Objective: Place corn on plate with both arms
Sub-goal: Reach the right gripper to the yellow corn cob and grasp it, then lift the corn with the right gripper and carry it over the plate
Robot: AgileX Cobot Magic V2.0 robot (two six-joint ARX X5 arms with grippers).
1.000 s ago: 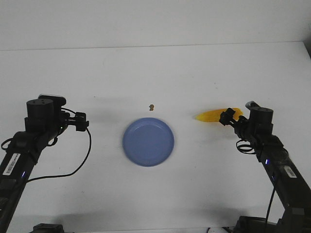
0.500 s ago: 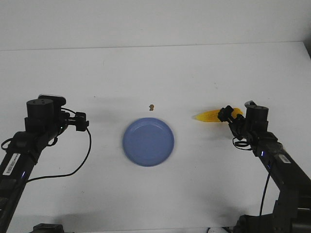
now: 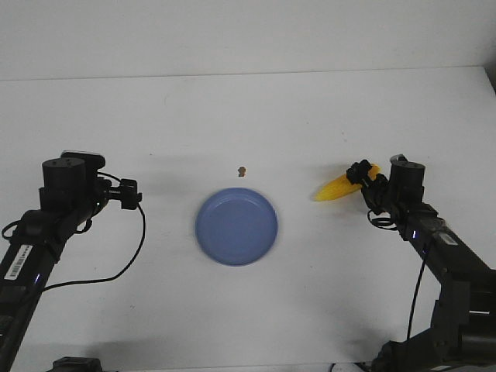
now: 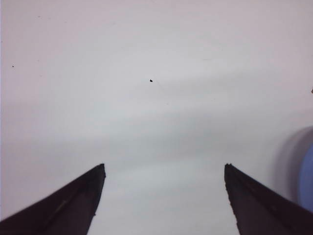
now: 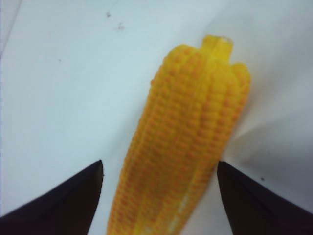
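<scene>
The yellow corn [image 3: 335,188] lies on the white table to the right of the periwinkle-blue plate [image 3: 236,226], slanted, with its pointed end toward the plate. My right gripper [image 3: 359,177] is open at the corn's thick end. In the right wrist view the corn [image 5: 188,137] lies lengthwise between the two fingers of this gripper [image 5: 160,164], with table showing on either side. My left gripper [image 3: 130,195] is open and empty over bare table left of the plate. The left wrist view shows this gripper [image 4: 165,167] and a sliver of the plate [image 4: 308,171].
A tiny brown speck [image 3: 242,170] lies on the table just beyond the plate. The white table's far edge [image 3: 248,74] meets a white wall. Black cables hang from both arms.
My right gripper has moved a little farther from the robot and toward the plate. The corn's thick end has swung away with it, so the cob now lies slanted. The left arm has not moved.
</scene>
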